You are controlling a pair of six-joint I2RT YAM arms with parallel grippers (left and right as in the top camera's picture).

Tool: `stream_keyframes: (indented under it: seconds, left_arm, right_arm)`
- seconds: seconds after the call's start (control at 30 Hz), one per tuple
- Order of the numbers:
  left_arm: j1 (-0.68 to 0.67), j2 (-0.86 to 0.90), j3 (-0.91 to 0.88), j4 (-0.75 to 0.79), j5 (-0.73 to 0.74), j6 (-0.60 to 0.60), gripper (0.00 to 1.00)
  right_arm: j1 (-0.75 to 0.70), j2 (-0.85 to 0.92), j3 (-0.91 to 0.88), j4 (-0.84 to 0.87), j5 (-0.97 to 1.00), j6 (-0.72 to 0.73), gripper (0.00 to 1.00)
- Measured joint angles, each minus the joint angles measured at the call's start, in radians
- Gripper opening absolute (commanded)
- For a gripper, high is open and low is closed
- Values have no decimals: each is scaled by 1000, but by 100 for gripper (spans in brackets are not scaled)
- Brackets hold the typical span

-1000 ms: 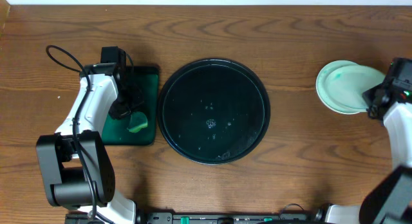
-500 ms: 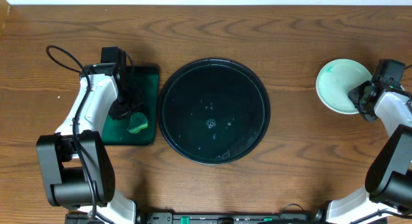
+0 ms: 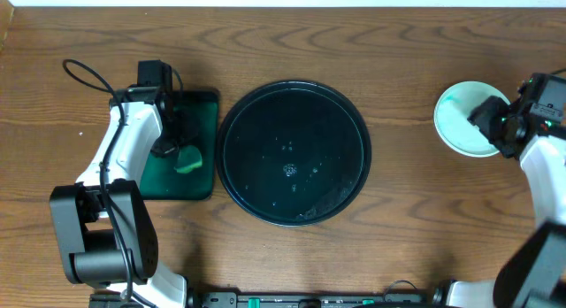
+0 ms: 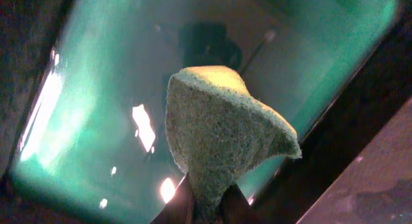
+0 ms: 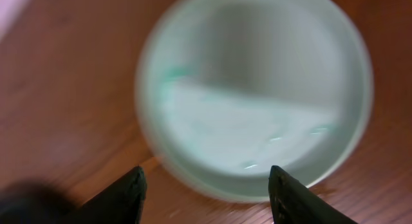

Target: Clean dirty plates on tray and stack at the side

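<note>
The round black tray (image 3: 265, 122) lies mid-table with only water drops on it. At the far right sits a pile of pale-mint plates (image 3: 458, 120); only the top plate (image 5: 257, 89) shows, with a faint teal smear at its rim. My right gripper (image 3: 486, 120) hovers over the pile's right edge. It is open (image 5: 207, 193), its fingers wide apart and holding nothing; the view is blurred. My left gripper (image 3: 171, 150) is shut (image 4: 206, 211) on a green sponge (image 4: 222, 130), which it holds just above the green tray (image 4: 96, 89).
The small rectangular dark green tray (image 3: 203, 113) lies left of the black tray, under the sponge (image 3: 187, 159). A black cable (image 3: 84, 73) loops behind the left arm. Bare wooden table (image 3: 398, 211) runs between the black tray and the plates.
My right gripper opened and let go of the top plate, which now sits squarely on the pile. The gripper moved left over the plates. The left gripper and sponge shifted slightly toward the far side of the table.
</note>
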Motion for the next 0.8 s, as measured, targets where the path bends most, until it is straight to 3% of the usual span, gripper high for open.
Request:
stream_keyframes:
  seconds: [0.07, 0.13, 0.17, 0.27, 0.33, 0.47, 0.67, 0.8]
  left_arm:
    - [0, 1, 0, 40, -15, 24, 8]
    - [0, 8, 0, 69, -43, 47, 17]
    - [0, 14, 0, 78, -60, 60, 34]
    - [0, 47, 0, 92, -100, 78, 65]
    - [0, 73, 0, 93, -115, 85, 76]
    - [0, 101, 0, 91, -130, 90, 79]
    - [0, 78, 0, 80, -116, 95, 79]
    - [0, -31, 0, 77, -59, 117, 79]
  right_arm:
    - [27, -61, 2, -25, -43, -27, 61]
    - [62, -108, 5, -58, -77, -53, 61]
    - [86, -129, 6, -76, -87, -64, 63]
    - [158, -180, 6, -130, -113, -104, 68]
    - [205, -207, 6, -153, -124, -129, 84]
    - [276, -252, 6, -179, -135, -175, 99]
    - [356, -307, 6, -184, -142, -237, 99]
    - [387, -359, 6, -181, -145, -277, 99]
